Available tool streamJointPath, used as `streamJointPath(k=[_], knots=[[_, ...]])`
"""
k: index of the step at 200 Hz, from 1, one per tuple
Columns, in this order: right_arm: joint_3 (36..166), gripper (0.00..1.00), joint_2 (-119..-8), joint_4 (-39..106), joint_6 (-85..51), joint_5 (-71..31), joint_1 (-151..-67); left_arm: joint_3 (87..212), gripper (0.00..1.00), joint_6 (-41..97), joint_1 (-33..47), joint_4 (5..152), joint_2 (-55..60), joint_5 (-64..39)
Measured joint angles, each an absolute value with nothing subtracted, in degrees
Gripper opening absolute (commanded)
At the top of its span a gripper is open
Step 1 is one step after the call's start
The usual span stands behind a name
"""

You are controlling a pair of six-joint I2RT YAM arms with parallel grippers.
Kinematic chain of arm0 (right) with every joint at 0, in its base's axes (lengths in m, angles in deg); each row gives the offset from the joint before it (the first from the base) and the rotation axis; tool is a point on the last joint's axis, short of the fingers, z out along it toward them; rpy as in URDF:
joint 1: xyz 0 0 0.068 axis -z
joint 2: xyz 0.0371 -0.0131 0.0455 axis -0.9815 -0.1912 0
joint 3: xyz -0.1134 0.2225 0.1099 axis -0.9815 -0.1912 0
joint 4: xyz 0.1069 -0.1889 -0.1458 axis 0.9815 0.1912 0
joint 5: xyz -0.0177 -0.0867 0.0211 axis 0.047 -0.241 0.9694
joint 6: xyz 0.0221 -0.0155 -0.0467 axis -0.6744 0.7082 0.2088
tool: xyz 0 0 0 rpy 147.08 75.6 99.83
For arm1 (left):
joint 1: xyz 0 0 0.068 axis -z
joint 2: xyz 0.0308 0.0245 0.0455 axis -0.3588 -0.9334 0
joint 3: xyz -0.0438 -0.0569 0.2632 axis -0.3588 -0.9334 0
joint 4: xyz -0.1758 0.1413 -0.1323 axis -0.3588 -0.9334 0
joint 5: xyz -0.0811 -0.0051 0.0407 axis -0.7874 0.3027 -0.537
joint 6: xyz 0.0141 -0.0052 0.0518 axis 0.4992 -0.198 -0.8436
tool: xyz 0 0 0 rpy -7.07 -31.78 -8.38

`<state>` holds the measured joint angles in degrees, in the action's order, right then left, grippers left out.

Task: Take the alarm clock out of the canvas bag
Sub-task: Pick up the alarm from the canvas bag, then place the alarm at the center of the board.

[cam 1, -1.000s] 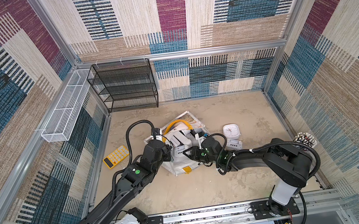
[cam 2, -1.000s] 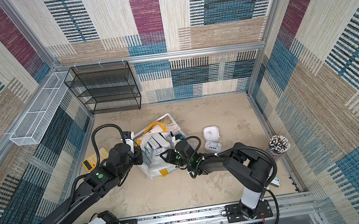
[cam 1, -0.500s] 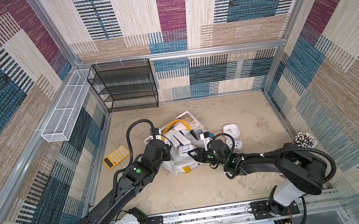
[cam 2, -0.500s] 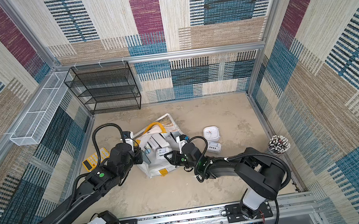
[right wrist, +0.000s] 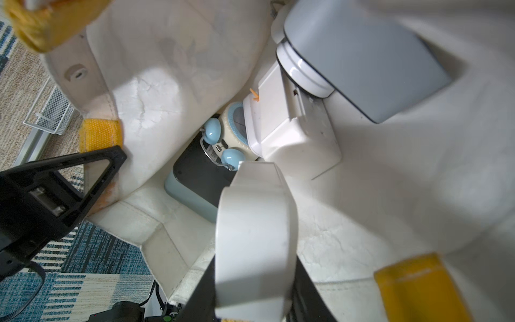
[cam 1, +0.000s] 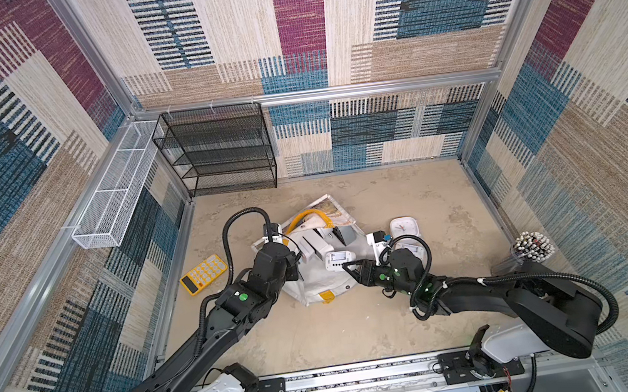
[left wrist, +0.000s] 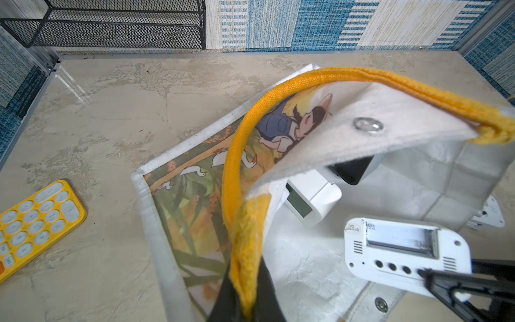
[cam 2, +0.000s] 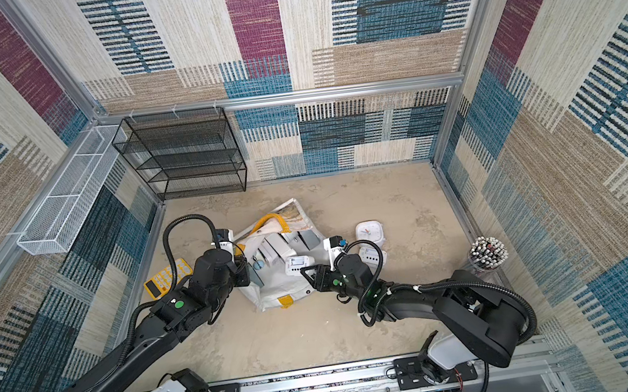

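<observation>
On the mottled beige table (cam 1: pixel 340 331) inside woven patchwork walls (cam 1: pixel 363 10), the canvas bag (cam 1: pixel 314 281) lies mouth toward right fingers (cam 1: pixel 355 269) clamping the display-up alarm clock (cam 1: pixel 336 260) at its mouth; left fingers (left wrist: pixel 266 292) pinch its handle (left wrist: pixel 239 156)

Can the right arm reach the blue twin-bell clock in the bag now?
Probably not: the right gripper grips a white digital clock, and a white boxy clock partly covers the blue twin-bell clock.

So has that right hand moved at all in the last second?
Yes. The right hand, gripping a white digital clock, has drawn back from the canvas bag toward the robot's right, its wrist now nearer the round white clock.
</observation>
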<state>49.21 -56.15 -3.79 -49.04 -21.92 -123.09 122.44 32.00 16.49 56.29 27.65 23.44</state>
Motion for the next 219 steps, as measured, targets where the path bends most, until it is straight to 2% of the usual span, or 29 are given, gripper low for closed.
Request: streamJointPath(k=[98, 219], knots=[[40.8, 0.29, -43.9, -5.9, -46.1, -20.8, -118.1, 122.8, 0.00, 33.0, 16.5, 55.5, 26.7, 24.0], [32.7, 0.30, -26.1, 0.2, -45.9, -19.5, -107.1, 122.9, 0.00, 33.0, 16.5, 55.0, 26.7, 24.8]])
